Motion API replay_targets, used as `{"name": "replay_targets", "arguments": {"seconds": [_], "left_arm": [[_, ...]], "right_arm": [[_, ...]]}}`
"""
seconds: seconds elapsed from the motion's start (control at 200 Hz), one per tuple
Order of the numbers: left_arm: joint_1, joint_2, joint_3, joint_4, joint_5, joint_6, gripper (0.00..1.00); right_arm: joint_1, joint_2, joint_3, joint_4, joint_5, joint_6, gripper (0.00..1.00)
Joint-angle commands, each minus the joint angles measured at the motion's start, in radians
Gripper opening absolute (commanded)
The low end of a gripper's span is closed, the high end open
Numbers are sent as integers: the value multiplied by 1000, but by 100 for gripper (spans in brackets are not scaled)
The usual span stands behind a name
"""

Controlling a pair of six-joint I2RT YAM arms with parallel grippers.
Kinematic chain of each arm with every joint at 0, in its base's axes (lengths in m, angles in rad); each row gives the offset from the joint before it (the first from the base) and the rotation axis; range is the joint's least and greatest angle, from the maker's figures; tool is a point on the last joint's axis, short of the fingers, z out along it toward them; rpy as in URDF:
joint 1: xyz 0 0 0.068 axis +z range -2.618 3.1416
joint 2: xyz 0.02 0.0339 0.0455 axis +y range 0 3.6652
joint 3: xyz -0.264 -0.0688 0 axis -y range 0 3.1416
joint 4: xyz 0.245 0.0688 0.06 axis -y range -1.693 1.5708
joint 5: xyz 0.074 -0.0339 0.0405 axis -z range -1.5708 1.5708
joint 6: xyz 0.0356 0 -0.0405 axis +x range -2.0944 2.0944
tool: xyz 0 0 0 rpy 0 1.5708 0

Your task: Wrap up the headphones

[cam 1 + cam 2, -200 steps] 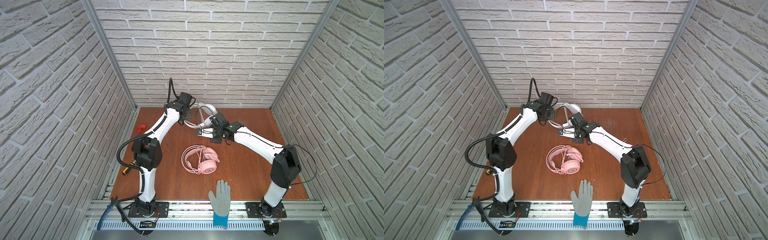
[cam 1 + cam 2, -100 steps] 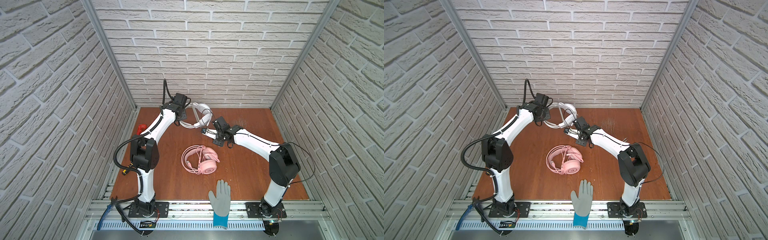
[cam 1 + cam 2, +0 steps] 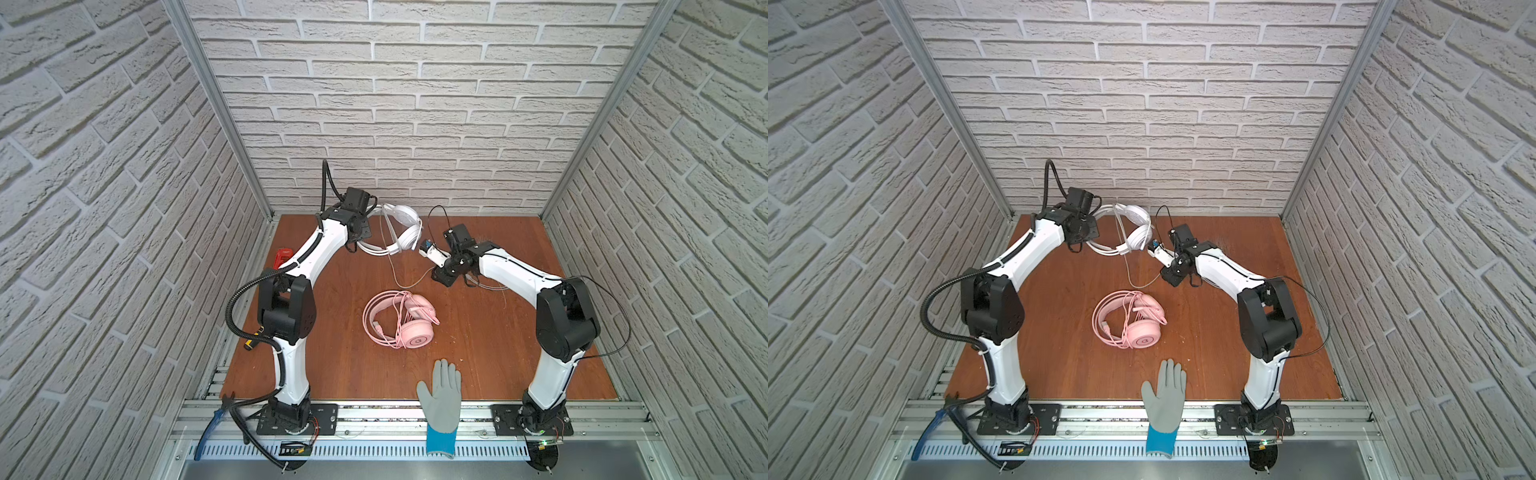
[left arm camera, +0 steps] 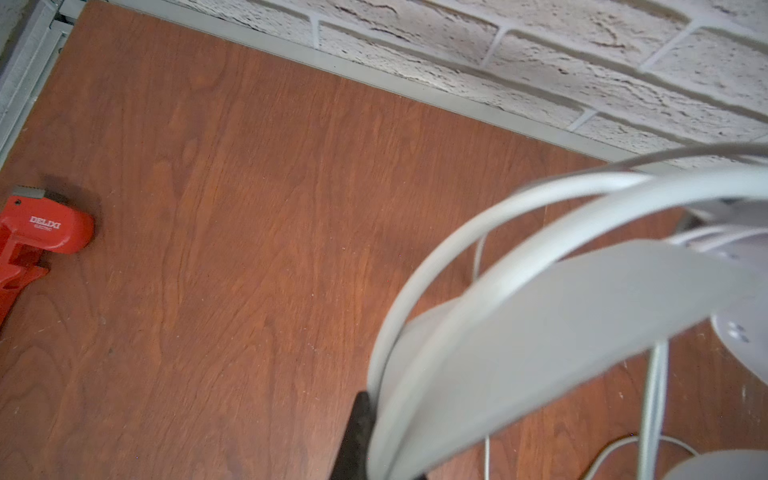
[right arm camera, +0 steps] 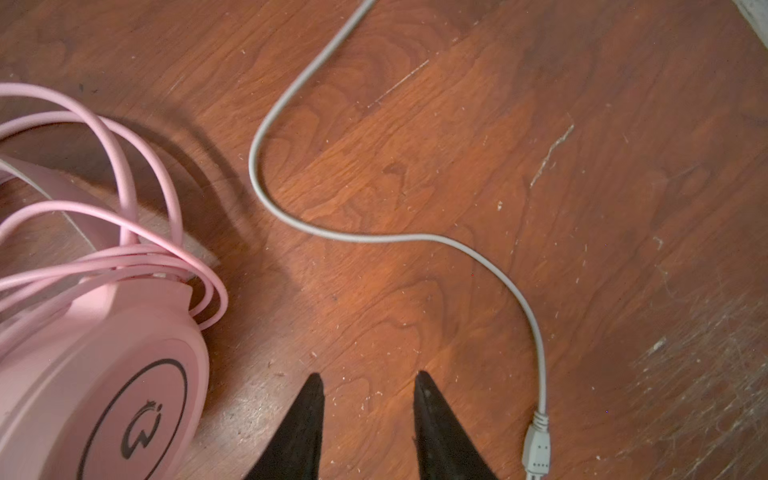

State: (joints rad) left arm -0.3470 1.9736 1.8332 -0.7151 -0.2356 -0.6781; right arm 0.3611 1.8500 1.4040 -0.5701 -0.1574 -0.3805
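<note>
- The white headphones hang clear of the table at about 12 o'clock in both top views. The left gripper is pressed together on their headband.
- Their white cable drops from the headset and snakes loose over the wood, ending in a plug.
- The right gripper hovers low at about 1 o'clock from the table's middle, jaws spread with nothing between them. The plug lies just beside one jaw, not in it.
- The pink headphones lie at the centre with their cable wound round them (that one looks done).
- Step in hand, as I judge it: winding the white cable, at the point of taking a new hold.
- The next move calls for pinching the thin cable near its plug and carrying it round the headband without pulling the headset out of the other claw.
- Further out: a grey glove at 6 o'clock and a red wrench near 10 o'clock.
</note>
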Motion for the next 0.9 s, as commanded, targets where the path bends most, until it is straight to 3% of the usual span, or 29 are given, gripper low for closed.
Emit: {"name": "replay_targets", "arguments": {"seconds": [0.0,0.235,0.57,0.895], "left_arm": [[3,-30,12,91,30,-31,0],[10,-33,18,80,22,-31,0],[14,-22,18,76,27,-37,0],[14,-21,20,72,31,-34,0]], "right_arm": [[-18,-45,-27,4,-51,50,43],[-126,31,-18,76,-77,298,49],[-142,229,202,-236,234,235,54],[-176,288,198,-289,292,228,55]]}}
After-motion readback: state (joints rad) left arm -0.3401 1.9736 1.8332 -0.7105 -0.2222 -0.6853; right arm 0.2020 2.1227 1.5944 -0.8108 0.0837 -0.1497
